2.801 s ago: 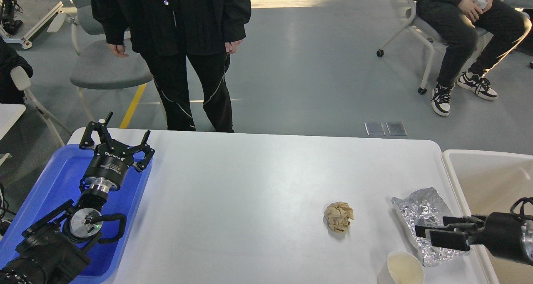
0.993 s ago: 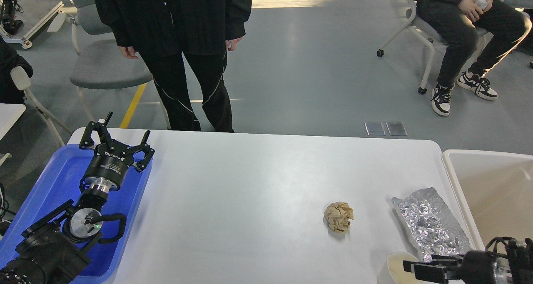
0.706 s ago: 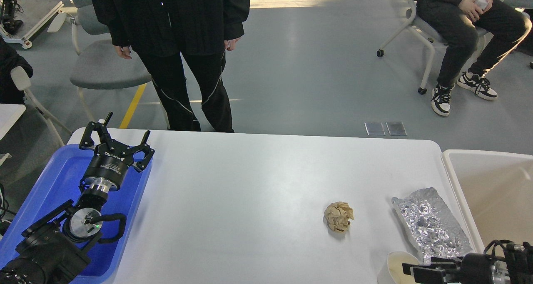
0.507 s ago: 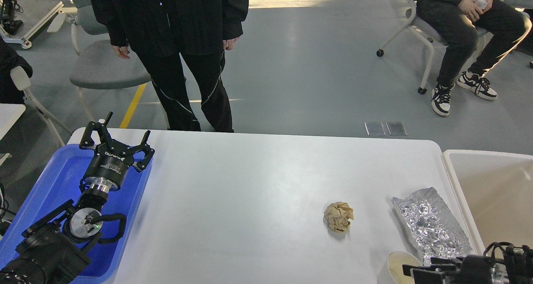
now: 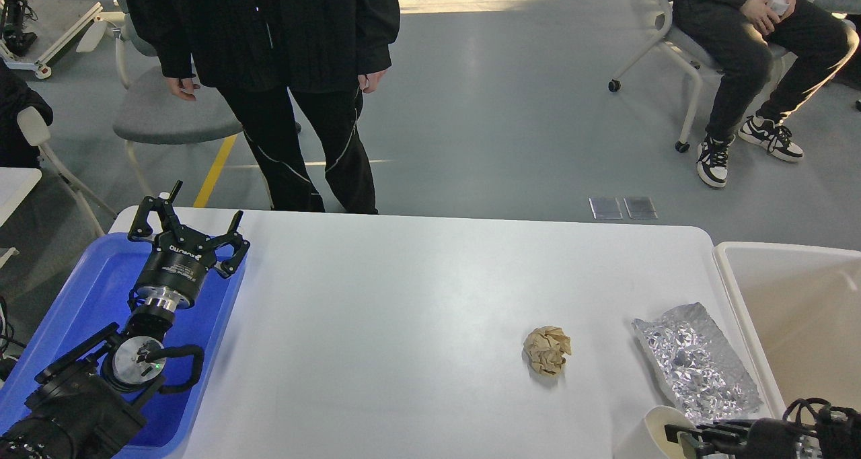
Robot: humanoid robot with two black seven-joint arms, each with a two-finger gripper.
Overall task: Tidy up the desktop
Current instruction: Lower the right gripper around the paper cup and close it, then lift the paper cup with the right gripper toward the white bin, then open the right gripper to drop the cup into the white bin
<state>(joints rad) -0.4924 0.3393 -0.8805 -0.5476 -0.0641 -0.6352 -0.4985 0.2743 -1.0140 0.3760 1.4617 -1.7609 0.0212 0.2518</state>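
Note:
The white desktop (image 5: 403,324) holds a crumpled brown paper ball (image 5: 547,350), a crinkled silver foil sheet (image 5: 696,368) to its right, and a white paper cup (image 5: 649,435) at the front right edge. My right gripper (image 5: 683,436) comes in low from the bottom right. Its fingers sit at the cup's rim and look closed on it, and the cup leans. My left gripper (image 5: 190,227) is open and empty, held above the far right corner of the blue tray (image 5: 81,291) at the desktop's left end.
A cream-white bin (image 5: 723,260) stands against the desktop's right edge. A person in black (image 5: 289,75) stands at the far edge, with a grey chair (image 5: 168,116) behind. Another person (image 5: 753,35) sits at the back right.
My right gripper dropped from above the foil sheet to the paper cup at the front edge. In the last half second gripper and cup rim shifted right together and the cup tilted. The left arm is still.

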